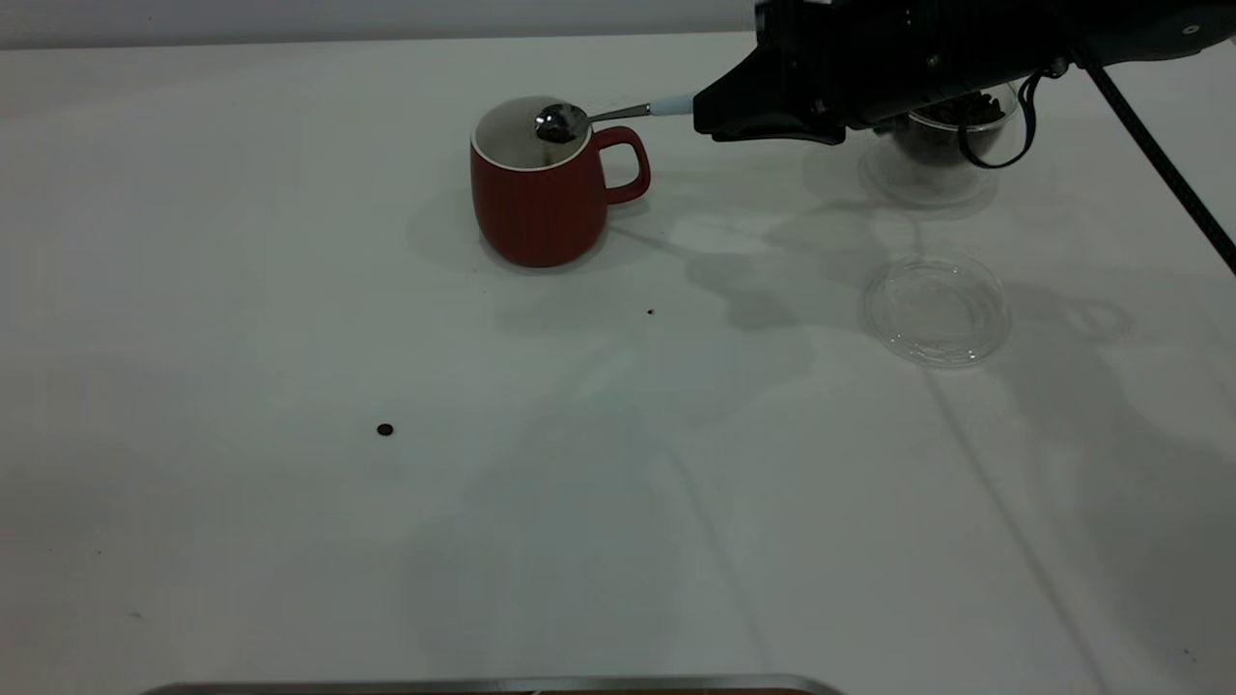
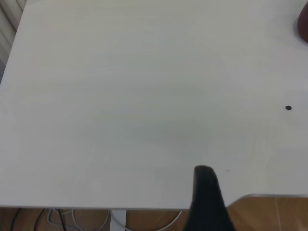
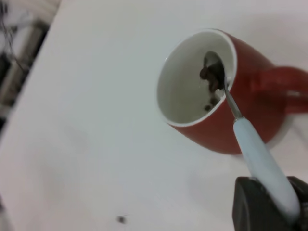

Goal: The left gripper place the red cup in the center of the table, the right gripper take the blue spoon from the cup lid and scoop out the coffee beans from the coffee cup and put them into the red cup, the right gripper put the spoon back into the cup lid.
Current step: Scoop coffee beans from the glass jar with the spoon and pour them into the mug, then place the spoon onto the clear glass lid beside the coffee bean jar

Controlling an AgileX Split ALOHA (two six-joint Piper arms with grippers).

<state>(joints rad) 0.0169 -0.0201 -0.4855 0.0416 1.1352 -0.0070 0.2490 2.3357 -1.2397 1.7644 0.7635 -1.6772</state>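
Exterior view: the right end effector clenches the blue spoon, its bowl out ahead over the red cup on the surface. Right wrist view: beans cling there; a careless tilt risks spills. Left wrist view: the left end effector hovers, grip unclear.

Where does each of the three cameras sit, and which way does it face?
Exterior: in front, above the table, facing the red cup, cup lid and right gripper.
Left wrist: looks down on bare table; one dark finger.
Right wrist: looks along the blue spoon into the red cup.
All three show the red cup.
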